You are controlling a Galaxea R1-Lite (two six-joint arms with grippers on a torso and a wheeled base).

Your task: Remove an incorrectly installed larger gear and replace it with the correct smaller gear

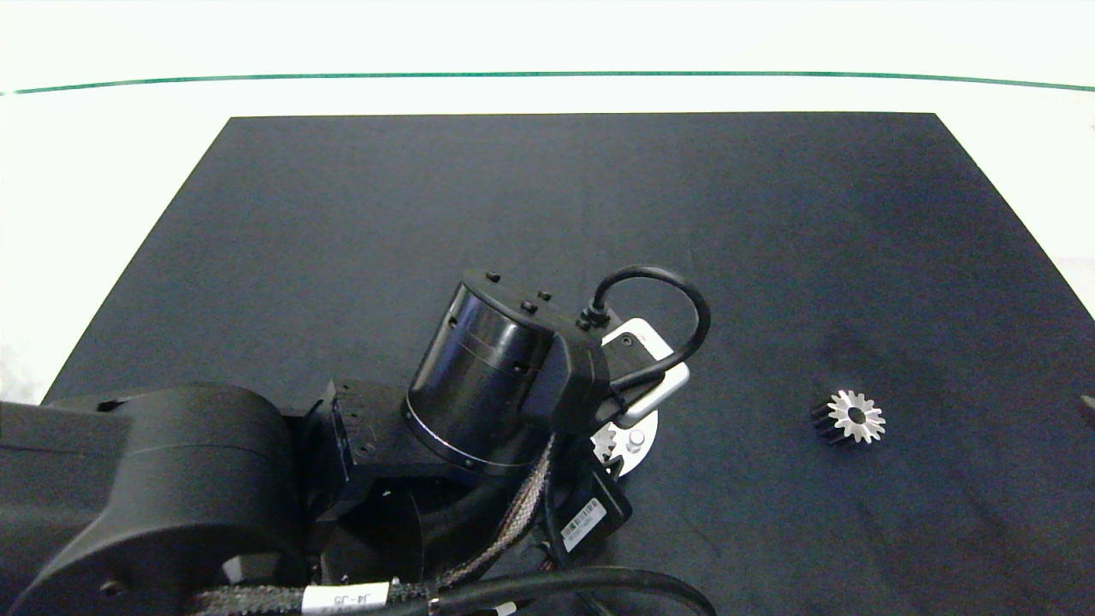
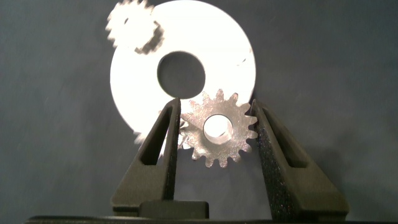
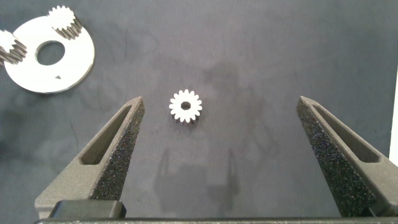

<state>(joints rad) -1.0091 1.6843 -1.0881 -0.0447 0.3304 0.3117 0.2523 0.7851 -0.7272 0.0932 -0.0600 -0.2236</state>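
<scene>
- Two jaws are mine. The left jaws [image 2: 214, 102], under my left arm [image 1: 496, 376] at the lower middle of the head view, are pinching the larger gear [image 2: 219, 148] by its teeth.
- That gear hangs over the rim of the white disc [image 2: 205, 25], and something pale shows through its centre hole.
- On the disc sits another gear [image 2: 134, 28], blurred, and a few teeth of a third peek out beside one of my left fingers [image 2: 163, 140].
- The disc rests on a dark mat [image 1: 513, 214] covering the white bench [image 1: 128, 128].
- Towards the right of the head view, well apart from the disc, the smaller gear [image 1: 862, 421] lies alone on the mat.
- The right jaws [image 3: 219, 99] are spread wide and hold nothing; the smaller gear lies on the mat ahead of them.
</scene>
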